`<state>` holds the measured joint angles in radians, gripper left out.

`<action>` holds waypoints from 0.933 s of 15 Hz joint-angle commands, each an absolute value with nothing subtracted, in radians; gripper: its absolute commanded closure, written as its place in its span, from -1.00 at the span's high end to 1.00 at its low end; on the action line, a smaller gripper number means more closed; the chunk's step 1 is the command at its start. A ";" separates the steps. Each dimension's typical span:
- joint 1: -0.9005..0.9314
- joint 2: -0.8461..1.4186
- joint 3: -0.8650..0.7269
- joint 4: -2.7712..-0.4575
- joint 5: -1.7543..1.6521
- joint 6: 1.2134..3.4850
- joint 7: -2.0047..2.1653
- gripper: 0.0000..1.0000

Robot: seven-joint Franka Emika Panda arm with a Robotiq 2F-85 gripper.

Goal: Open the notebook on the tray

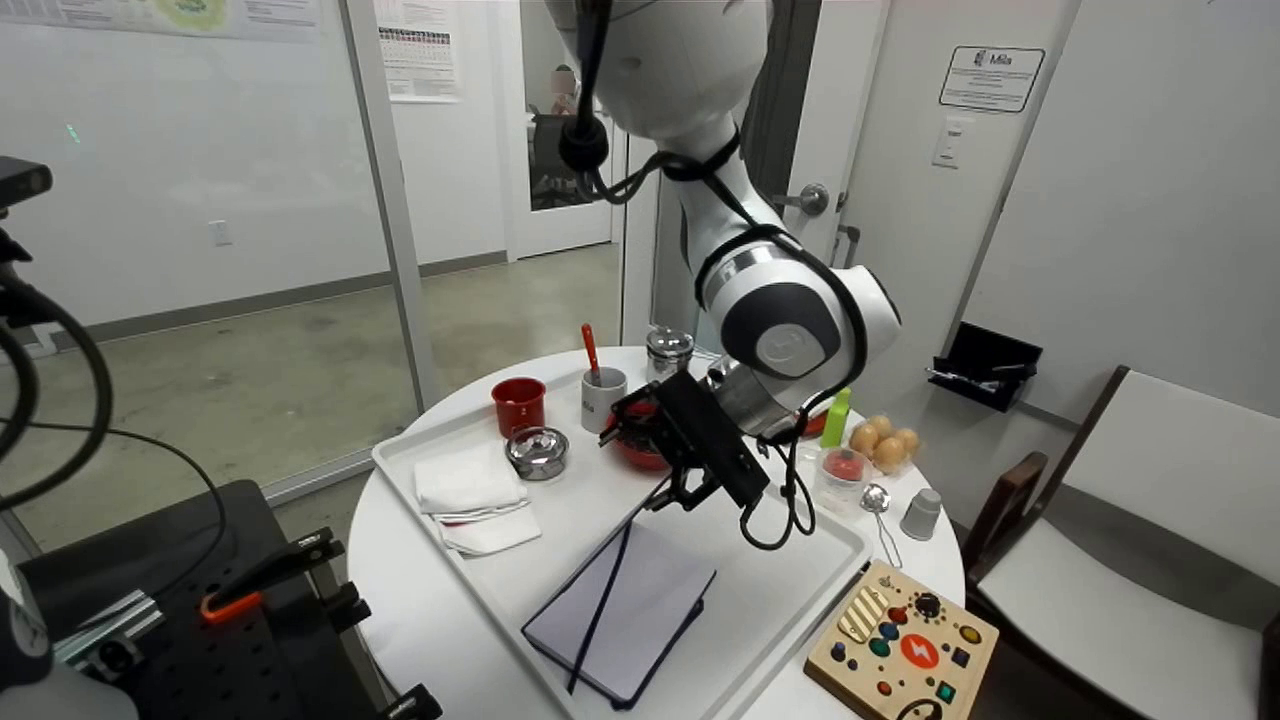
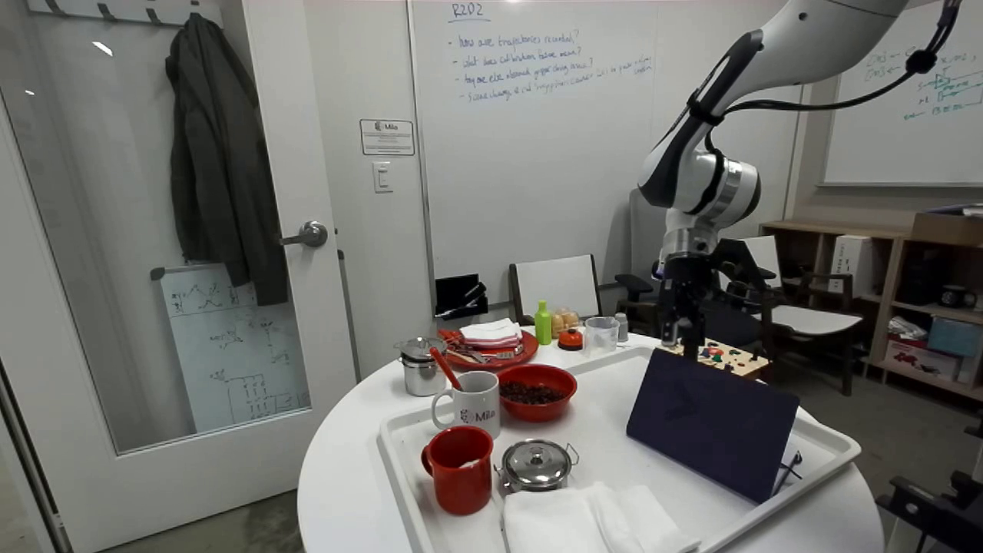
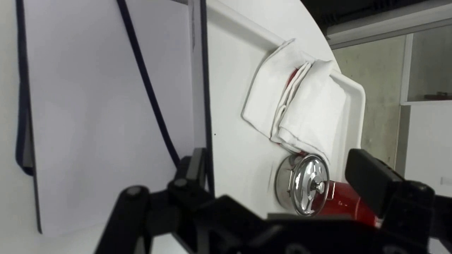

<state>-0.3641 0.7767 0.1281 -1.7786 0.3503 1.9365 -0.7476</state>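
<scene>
1. The flat rectangular navy-covered notebook [image 1: 650, 590] lies on the white rectangular tray [image 1: 780, 565]; cover [image 2: 710, 422] raised, white pages [image 3: 88, 120] exposed;
2. My black two-fingered gripper [image 3: 277, 158]: jaws wide apart, one on the page side;
3. Farther along, I see folded white cloth [image 3: 312, 106].

Arm [image 1: 665, 70] runs down from the top edge in both exterior views, bent at the wrist [image 1: 790, 340]. Jaws aimed downward, spread wide; in wrist view the two sides sit well apart, one left of center, one toward right edge.
</scene>
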 commanded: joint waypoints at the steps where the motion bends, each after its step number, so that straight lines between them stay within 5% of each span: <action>1: -0.326 0.749 0.116 -1.793 0.324 1.867 -0.777 1.00; 14: -0.210 0.777 0.118 -1.773 0.222 1.742 -0.770 1.00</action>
